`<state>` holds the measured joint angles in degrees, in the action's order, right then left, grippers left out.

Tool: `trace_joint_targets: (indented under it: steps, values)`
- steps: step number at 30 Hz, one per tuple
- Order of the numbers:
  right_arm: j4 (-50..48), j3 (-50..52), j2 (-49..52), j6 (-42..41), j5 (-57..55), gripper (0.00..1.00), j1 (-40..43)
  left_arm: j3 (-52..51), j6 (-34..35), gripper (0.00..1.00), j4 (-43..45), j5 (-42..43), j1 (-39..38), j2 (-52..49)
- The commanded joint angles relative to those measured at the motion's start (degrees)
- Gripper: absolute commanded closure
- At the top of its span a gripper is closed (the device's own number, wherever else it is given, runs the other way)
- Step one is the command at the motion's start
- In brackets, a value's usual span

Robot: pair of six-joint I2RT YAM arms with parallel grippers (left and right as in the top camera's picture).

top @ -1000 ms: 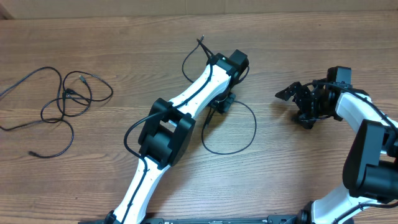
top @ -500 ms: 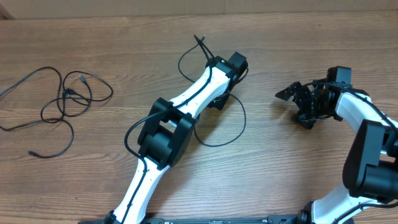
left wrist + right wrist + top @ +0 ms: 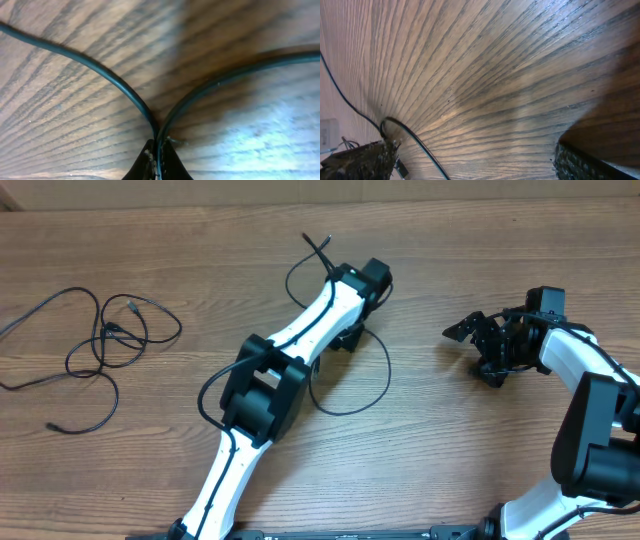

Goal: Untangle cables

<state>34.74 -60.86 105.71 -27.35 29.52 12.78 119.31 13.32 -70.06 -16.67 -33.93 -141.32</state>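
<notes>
Two strands of one cable [image 3: 115, 82] meet in your L fingers [image 3: 152, 161], pinched tight, low over the bench [image 3: 250, 140]. Its loop lies just beside them, R side. R fingers [image 3: 474, 352] spread wide, nothing between, well apart. Other cables [image 3: 110, 340] lie tangled far L.

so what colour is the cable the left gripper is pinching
Plain black; the cable in the left gripper shows best in the left wrist view.

No writing, brand, number or sign can be read anywhere, whether on the wooden table [image 3: 500, 260], the black cables [image 3: 100, 340] or the white arms [image 3: 318, 325].
</notes>
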Motion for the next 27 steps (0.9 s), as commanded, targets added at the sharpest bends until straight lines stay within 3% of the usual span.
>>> trace_joint_targets:
  steps: [1, 16, 27]
  values:
    - [0.0, 0.7, 1.7, 0.8, -5.5, 0.0, 0.7, 3.7, 4.5, 0.96, -1.4, 1.5, 1.7, -1.3]
    - [0.0, 0.7, 1.7, 0.8, -5.5, 0.0, 0.7, 16.7, 5.1, 0.96, -7.0, -2.0, 2.8, -0.7]
    - [0.0, 0.7, 1.7, 0.8, -5.5, 0.0, 0.7, 41.6, 8.7, 0.96, -12.6, -2.0, 9.7, -0.6]
